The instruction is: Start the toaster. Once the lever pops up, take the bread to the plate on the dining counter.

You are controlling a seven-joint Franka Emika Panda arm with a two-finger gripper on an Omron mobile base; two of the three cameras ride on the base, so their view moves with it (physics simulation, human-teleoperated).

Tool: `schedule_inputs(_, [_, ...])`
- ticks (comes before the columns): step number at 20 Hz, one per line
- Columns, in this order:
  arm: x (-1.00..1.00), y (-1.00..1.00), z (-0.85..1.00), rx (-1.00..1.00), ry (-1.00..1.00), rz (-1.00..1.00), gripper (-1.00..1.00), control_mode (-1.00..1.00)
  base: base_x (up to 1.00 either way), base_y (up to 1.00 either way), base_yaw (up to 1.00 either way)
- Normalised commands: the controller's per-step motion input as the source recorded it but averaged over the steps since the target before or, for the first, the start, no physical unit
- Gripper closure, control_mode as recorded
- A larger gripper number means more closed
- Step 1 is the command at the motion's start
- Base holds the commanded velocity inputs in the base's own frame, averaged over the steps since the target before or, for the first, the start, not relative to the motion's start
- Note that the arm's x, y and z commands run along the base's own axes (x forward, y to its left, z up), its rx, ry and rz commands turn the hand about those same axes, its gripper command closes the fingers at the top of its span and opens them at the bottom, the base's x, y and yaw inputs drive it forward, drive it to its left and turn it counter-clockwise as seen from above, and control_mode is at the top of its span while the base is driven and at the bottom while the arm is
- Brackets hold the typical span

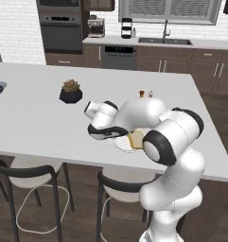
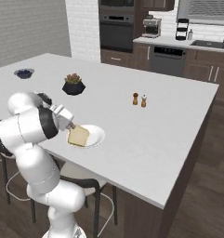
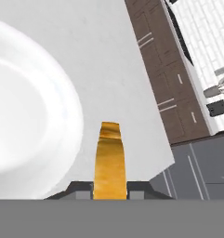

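The last step of the task appears to be in hand: the bread [image 2: 78, 136] is being carried to the plate [image 2: 95, 133] on the dining counter [image 2: 169, 139]. In the right base view, left of the frame's middle, the slice is held tilted over the near part of the plate; whether its lower edge already touches the plate cannot be told. The gripper [image 3: 110, 188] is clamped on the bread, whose orange crust is seen edge-on between the two dark tips at the bottom centre of the hand view.

For the next move, a short lowering until the slice rests within the rim would probably be called for, then a parting of the jaws and a lift straight away, so that the toast is not dragged off.

The right base view most clearly gives the tan face of the slice and its place against the plate. In the left base view, at the centre, much of the plate [image 1: 119, 144] and of the bread [image 1: 135, 139] is covered by the arm. In the hand view the plate [image 3: 34, 116] is shown at the left with its broad shallow rim, and the bare counter to the right of the crust, which suggests the slice is held toward the plate's edge, not over its middle.
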Motion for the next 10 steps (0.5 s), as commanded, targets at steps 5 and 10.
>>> schedule_inputs(5, [0.51,0.00,-0.08,0.05,0.00,0.00,1.00,-1.00,0.00,0.00,0.00])
schedule_inputs(10, [0.45,0.00,-0.26,0.01,-0.04,0.00,-1.00,-1.00,0.00,0.00,0.00])
